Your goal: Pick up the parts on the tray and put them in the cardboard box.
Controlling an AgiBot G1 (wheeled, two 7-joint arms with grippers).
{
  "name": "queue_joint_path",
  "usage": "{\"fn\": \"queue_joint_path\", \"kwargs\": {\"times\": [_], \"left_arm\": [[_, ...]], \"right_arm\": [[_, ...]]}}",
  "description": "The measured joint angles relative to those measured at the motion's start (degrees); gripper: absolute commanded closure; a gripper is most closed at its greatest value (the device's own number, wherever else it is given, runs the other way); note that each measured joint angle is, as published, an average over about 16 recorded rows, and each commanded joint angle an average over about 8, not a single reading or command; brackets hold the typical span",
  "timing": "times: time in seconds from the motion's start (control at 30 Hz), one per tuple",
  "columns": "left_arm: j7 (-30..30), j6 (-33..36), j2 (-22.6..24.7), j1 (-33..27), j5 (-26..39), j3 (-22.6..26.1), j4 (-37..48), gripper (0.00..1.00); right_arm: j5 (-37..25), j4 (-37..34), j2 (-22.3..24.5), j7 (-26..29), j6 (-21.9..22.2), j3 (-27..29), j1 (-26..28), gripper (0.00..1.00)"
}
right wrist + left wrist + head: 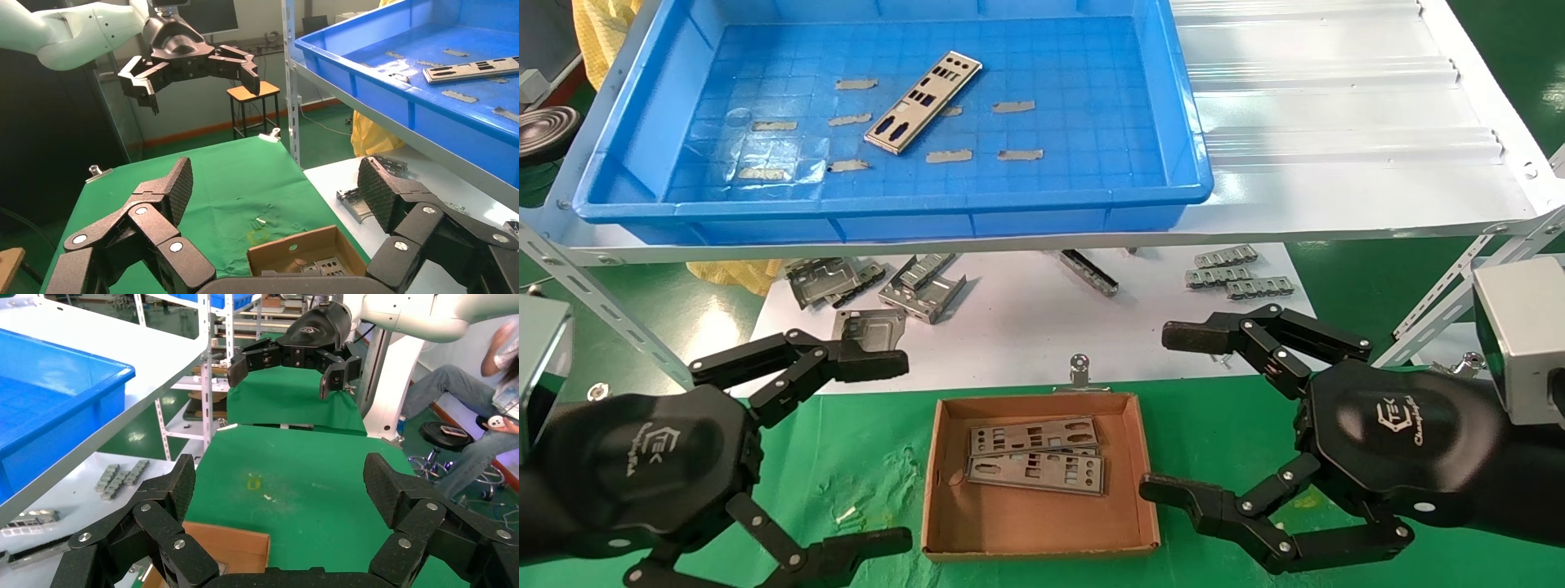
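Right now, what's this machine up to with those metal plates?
It is moving metal plates from the blue tray into the cardboard box. One plate still lies in the tray, and a few plates are already in the box. Both the left pincer and the right pincer are open and empty, either side of the box.
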Motion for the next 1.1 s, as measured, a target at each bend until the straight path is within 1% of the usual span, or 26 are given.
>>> {"fn": "queue_joint_path", "kwargs": {"times": [1.1], "left_arm": [[0.0, 0.0, 0.0, 0.0, 0.0, 0.0, 0.0, 0.0]], "right_arm": [[0.0, 0.0, 0.0, 0.0, 0.0, 0.0, 0.0, 0.0]]}}
